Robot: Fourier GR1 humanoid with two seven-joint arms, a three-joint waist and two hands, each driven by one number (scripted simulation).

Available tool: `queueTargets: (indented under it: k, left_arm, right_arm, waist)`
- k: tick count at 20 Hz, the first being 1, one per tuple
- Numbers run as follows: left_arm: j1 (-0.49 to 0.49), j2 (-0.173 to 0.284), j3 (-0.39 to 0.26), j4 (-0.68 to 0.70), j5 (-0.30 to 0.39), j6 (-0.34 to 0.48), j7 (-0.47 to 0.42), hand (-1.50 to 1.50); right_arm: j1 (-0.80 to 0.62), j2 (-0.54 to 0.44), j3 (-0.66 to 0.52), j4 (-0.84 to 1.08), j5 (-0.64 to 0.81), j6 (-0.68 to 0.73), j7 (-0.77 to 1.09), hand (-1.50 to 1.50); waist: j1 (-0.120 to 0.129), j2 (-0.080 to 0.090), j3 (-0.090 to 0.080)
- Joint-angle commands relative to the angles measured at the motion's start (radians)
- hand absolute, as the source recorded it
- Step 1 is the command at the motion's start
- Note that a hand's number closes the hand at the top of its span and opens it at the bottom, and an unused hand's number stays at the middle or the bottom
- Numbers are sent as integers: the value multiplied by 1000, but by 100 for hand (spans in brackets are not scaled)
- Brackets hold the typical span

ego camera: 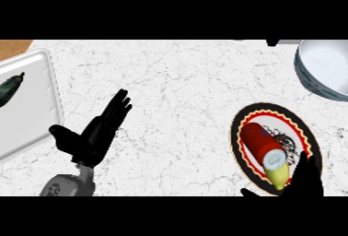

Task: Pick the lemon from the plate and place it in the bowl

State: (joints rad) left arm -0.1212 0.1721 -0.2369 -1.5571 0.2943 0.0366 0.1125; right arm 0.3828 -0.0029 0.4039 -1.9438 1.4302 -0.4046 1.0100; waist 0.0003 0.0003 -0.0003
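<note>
Left hand open over the marble table, right hand at the plate's lower edge, a lemon partly hidden by the can.

At the far left a white tray [31, 106] lies on the white marble table [176, 78], with a dark green vegetable [10, 88] on it, cut by the frame's edge. Just right of the tray the left hand [95, 133] shows, fingers straight and together, thumb spread out toward the tray, holding nothing. Further right stands the plate [239, 120], dark with a red and yellow patterned rim, carrying a red can [262, 140] with a silver-white top and a pale yellow lemon, partly hidden by the can. The right hand [306, 180] rises at the plate's lower right edge, close to the can's top; I cannot tell whether its fingers are apart or curled. The bowl [309, 76], grey-white, sits at the upper right, well apart from the plate.
</note>
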Motion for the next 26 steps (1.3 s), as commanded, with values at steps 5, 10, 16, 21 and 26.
queueTargets:
  k: [5,10,16,21,26]
  left_arm:
    - [-32,-39,31,91,-41,-42,-49,0]
    - [-23,-66,44,48,-48,-31,3,0]
    - [1,-32,92,-18,-33,-73,48,0]
    - [11,-49,81,-17,-58,-76,45,0]
    - [-12,-49,118,59,-48,-121,5,0]
  right_arm:
    - [-35,3,-38,168,-29,-142,0,-150]
    - [-33,-24,-91,121,-91,-112,-36,-150]
    - [-108,-26,-156,184,-149,-140,-75,-150]
    - [-188,-12,-148,309,-96,-207,-131,150]
    - [-168,-37,-175,332,-104,-244,-179,150]
  waist:
    - [-5,0,0]
    - [-4,-1,0]
    - [-2,-1,0]
    - [1,0,0]
    - [-3,0,0]
